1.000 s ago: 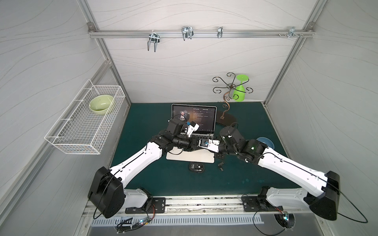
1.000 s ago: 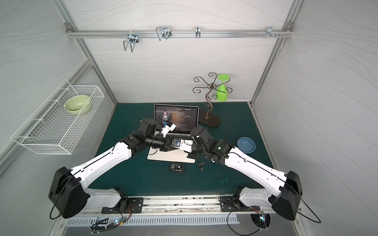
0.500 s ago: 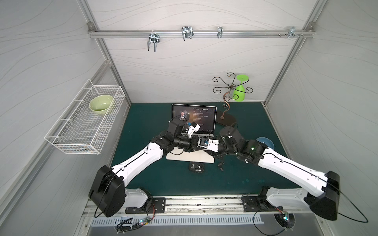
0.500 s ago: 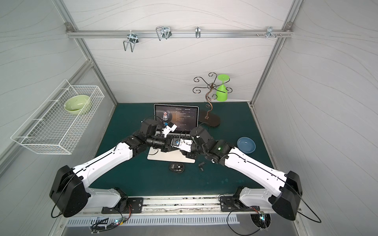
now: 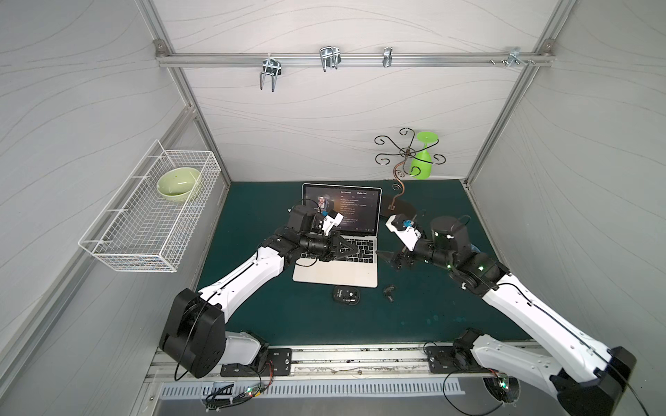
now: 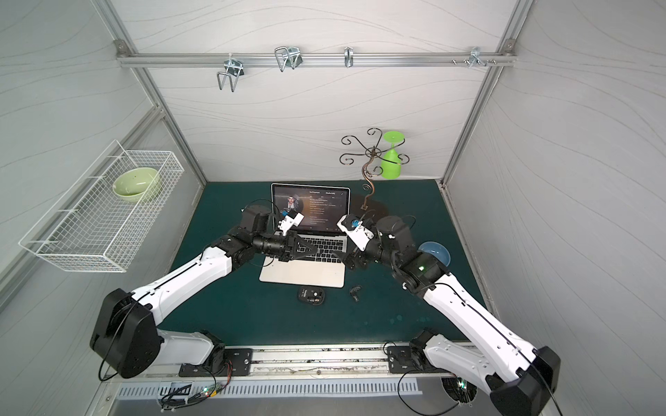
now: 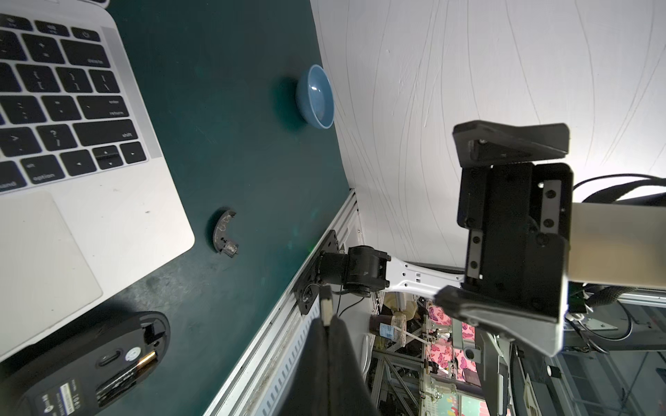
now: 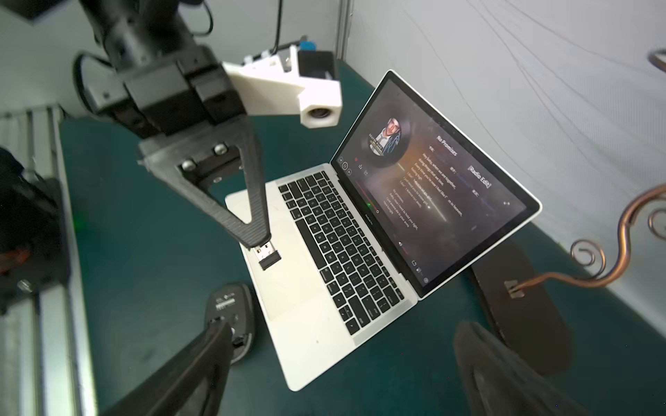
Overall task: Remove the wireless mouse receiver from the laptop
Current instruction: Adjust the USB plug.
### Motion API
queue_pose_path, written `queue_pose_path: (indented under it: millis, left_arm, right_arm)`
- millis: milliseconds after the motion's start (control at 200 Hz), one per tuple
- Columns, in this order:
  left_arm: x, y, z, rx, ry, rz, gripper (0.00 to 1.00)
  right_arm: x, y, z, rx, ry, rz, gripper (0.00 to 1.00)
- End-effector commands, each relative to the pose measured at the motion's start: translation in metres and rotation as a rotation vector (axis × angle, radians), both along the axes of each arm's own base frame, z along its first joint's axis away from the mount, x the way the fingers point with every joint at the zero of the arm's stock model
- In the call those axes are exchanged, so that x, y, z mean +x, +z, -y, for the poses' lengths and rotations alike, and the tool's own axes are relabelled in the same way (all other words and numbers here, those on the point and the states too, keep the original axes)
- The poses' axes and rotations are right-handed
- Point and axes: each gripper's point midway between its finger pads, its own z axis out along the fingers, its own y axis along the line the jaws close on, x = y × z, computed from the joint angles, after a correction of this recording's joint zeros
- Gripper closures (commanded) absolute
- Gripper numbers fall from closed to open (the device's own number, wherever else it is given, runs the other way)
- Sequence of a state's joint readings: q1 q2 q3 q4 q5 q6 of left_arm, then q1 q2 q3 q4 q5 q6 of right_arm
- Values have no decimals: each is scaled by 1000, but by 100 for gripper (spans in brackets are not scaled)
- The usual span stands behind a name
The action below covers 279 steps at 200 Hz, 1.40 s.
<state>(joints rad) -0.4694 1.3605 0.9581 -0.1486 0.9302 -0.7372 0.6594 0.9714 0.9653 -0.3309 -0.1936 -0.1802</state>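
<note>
Right tool (image 5: 388, 258) withdrew, spread wide; left tool (image 8: 257, 242) pinches receiver (image 8: 267, 256).

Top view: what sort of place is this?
Likely a robot test cell: two arms bolted to a rail, aluminium-framed panels around a green mat, a laptop as prop.

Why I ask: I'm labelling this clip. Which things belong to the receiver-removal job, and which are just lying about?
Job: laptop; receiver, already out and pinched in the left gripper; right gripper, open and empty.
Lying about: upturned mouse; loose cover piece; blue bowl; green bowl in wire basket; green glass on scrolled stand.
</note>
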Motion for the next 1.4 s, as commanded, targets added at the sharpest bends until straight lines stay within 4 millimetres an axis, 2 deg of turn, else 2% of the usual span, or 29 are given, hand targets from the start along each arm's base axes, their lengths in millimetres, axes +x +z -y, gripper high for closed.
queue_pose_path:
  millis: [0, 45, 140, 265, 340, 550, 650, 755, 1035, 1391]
  left_arm:
    - [7, 32, 4, -78, -34, 103, 100]
    - [7, 33, 5, -85, -39, 103, 100]
    - [6, 41, 5, -107, -46, 109, 100]
    - [2, 53, 3, -137, -60, 131, 100]
    - [0, 59, 2, -150, -68, 143, 100]
    - [-4, 77, 2, -198, -88, 170, 100]
    - [-5, 83, 1, -207, -91, 181, 100]
    - [-5, 89, 2, -223, -92, 190, 100]
    - [-6, 93, 1, -235, -88, 196, 100]
    - [-7, 91, 1, -242, -83, 194, 100]
  right_arm:
    - [0, 24, -1, 252, -53, -288, 1]
    - [2, 24, -2, 330, -24, -438, 5]
    - [5, 24, -12, 524, 132, -752, 25]
    - [6, 19, -24, 599, 223, -917, 30]
    - [5, 19, -27, 617, 250, -947, 31]
    - [6, 10, -30, 627, 261, -1010, 42]
    - [-2, 9, -37, 626, 306, -1043, 50]
    - [-13, 8, -47, 590, 349, -1057, 51]
    - [-23, 7, -60, 570, 376, -1061, 51]
    - [-23, 7, -67, 583, 377, -1065, 62]
